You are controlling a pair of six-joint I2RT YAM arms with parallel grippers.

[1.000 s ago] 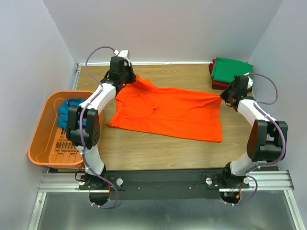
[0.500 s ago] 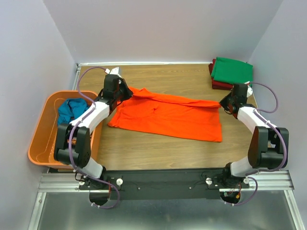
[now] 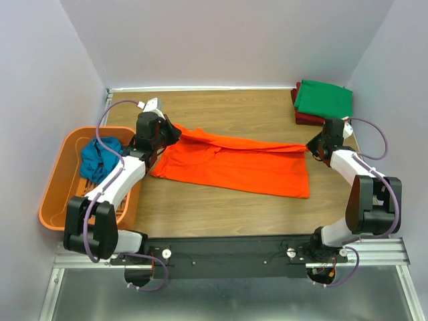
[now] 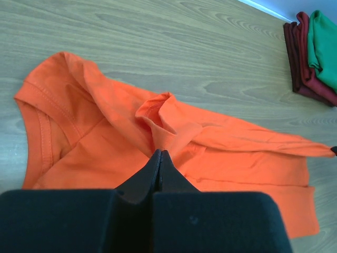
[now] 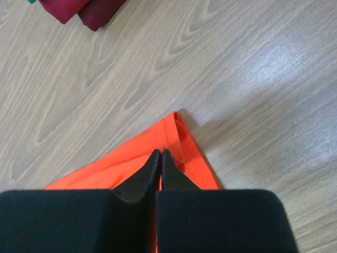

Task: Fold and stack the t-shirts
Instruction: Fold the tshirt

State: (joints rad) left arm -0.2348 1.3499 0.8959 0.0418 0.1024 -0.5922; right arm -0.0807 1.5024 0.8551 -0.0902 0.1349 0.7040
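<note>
The orange t-shirt [image 3: 234, 167] lies across the middle of the wooden table, its far edge lifted and drawn over toward the near side. My left gripper [image 3: 175, 132] is shut on a bunched fold near the collar [image 4: 168, 113]; its tips [image 4: 159, 153] pinch orange cloth. At the shirt's far right hem corner [image 5: 181, 129], my right gripper [image 3: 309, 144] is shut, its tips [image 5: 160, 153] pressed on the fabric. A folded green t-shirt [image 3: 324, 98] rests on a dark red one [image 3: 302, 118] at the back right. A teal-blue t-shirt [image 3: 100, 157] sits crumpled in the basket.
An orange plastic basket [image 3: 57, 200] stands at the left table edge, beside my left arm. Grey walls close in the back and both sides. The folded pile [image 4: 308, 63] lies just behind my right gripper.
Both grippers have drawn the shirt's far edge toward the near side, so the spread shirt looks narrower. My left arm has swung down and to the left.
</note>
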